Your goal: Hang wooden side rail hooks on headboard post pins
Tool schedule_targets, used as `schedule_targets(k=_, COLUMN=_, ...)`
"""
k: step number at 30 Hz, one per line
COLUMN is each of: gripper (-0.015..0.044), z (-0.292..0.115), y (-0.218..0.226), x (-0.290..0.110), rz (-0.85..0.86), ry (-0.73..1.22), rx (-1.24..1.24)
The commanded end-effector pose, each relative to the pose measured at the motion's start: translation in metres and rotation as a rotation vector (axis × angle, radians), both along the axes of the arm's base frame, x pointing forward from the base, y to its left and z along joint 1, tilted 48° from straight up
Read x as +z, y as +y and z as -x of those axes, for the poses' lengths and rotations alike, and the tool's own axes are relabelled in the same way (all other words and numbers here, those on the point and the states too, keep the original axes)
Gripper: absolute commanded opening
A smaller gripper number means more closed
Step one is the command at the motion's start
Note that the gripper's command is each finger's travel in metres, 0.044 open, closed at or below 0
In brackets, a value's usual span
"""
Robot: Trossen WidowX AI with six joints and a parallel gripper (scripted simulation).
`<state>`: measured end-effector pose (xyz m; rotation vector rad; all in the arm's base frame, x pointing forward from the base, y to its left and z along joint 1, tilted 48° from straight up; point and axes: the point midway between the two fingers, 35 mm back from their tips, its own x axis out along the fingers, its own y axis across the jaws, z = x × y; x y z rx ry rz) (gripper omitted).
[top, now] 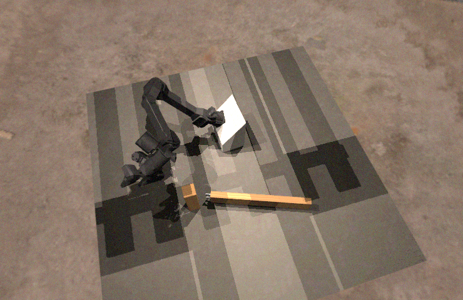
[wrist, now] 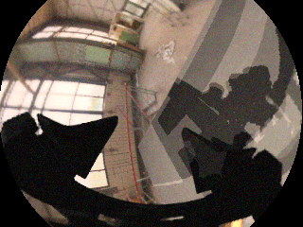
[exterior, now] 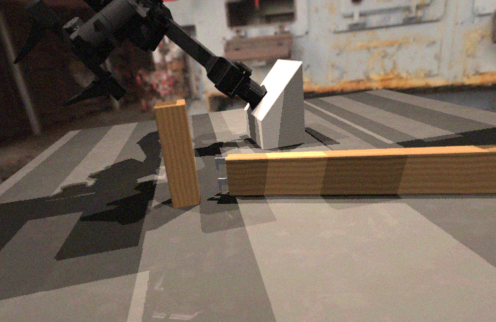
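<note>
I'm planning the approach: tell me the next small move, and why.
Probably swing the gripper over and down toward the rail, near its hook end. The open jaws hold nothing and hang high, left of the post, while the rail lies flat on the table, its hooks short of the post.

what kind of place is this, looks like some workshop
Probably an industrial hall or workshop: a rust-streaked pale metal wall stands behind the table, bare concrete floor surrounds it, and the wrist view shows tall windows.

orange-brown wooden rail (exterior: 362, 170), white wedge block (exterior: 281, 110), grey-striped table (top: 274, 240)
</note>
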<state>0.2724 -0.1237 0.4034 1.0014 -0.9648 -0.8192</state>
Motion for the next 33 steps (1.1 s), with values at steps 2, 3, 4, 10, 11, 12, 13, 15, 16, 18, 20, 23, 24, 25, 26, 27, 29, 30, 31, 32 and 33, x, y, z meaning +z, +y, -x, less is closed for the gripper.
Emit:
schedule_targets(k=2, gripper=0.0440, z=0.056, y=0.005, x=0.022, rz=0.150, ry=-0.148, rx=-0.062)
schedule_targets(k=3, gripper=0.0440, z=0.056, y=0.005, x=0.022, rz=0.150, ry=-0.148, rx=-0.062)
schedule_targets(k=4, gripper=0.0440, z=0.056, y=0.005, x=0.022, rz=0.150, ry=-0.148, rx=-0.062)
schedule_targets(k=10, gripper=0.0440, z=0.039, y=0.004, x=0.017, rz=0.117, ry=-0.107, rx=-0.043)
schedule_targets(k=11, gripper=0.0440, z=0.038, y=0.005, x=0.017, rz=0.122, ry=-0.087, rx=-0.044)
schedule_targets(k=12, gripper=0.0440, z=0.036, y=0.006, x=0.016, rz=0.132, ry=-0.053, rx=-0.046)
schedule_targets(k=13, gripper=0.0440, z=0.033, y=0.008, x=0.015, rz=0.146, ry=-0.006, rx=-0.049)
schedule_targets(k=15, gripper=0.0440, z=0.027, y=0.013, x=0.012, rz=0.183, ry=0.114, rx=-0.055)
schedule_targets(k=16, gripper=0.0440, z=0.023, y=0.015, x=0.010, rz=0.203, ry=0.174, rx=-0.058)
schedule_targets(k=18, gripper=0.0440, z=0.017, y=0.020, x=0.007, rz=0.246, ry=0.295, rx=-0.063)
schedule_targets(k=20, gripper=0.0440, z=0.010, y=0.026, x=0.003, rz=0.293, ry=0.417, rx=-0.067)
schedule_targets(k=23, gripper=0.0440, z=0.001, y=0.034, x=-0.003, rz=0.373, ry=0.600, rx=-0.073)
schedule_targets(k=24, gripper=0.0440, z=-0.002, y=0.037, x=-0.006, rz=0.401, ry=0.661, rx=-0.075)
schedule_targets(k=25, gripper=0.0440, z=-0.005, y=0.040, x=-0.008, rz=0.430, ry=0.721, rx=-0.077)
schedule_targets(k=26, gripper=0.0440, z=-0.008, y=0.043, x=-0.010, rz=0.461, ry=0.781, rx=-0.079)
schedule_targets(k=27, gripper=0.0440, z=-0.010, y=0.046, x=-0.013, rz=0.492, ry=0.840, rx=-0.080)
schedule_targets(k=29, gripper=0.0440, z=-0.015, y=0.052, x=-0.018, rz=0.557, ry=0.957, rx=-0.084)
schedule_targets(k=30, gripper=0.0440, z=-0.018, y=0.055, x=-0.021, rz=0.593, ry=1.018, rx=-0.086)
schedule_targets(k=31, gripper=0.0440, z=-0.020, y=0.059, x=-0.024, rz=0.631, ry=1.080, rx=-0.089)
schedule_targets(k=32, gripper=0.0440, z=-0.023, y=0.062, x=-0.027, rz=0.671, ry=1.141, rx=-0.091)
schedule_targets(k=33, gripper=0.0440, z=-0.025, y=0.066, x=-0.030, rz=0.711, ry=1.202, rx=-0.094)
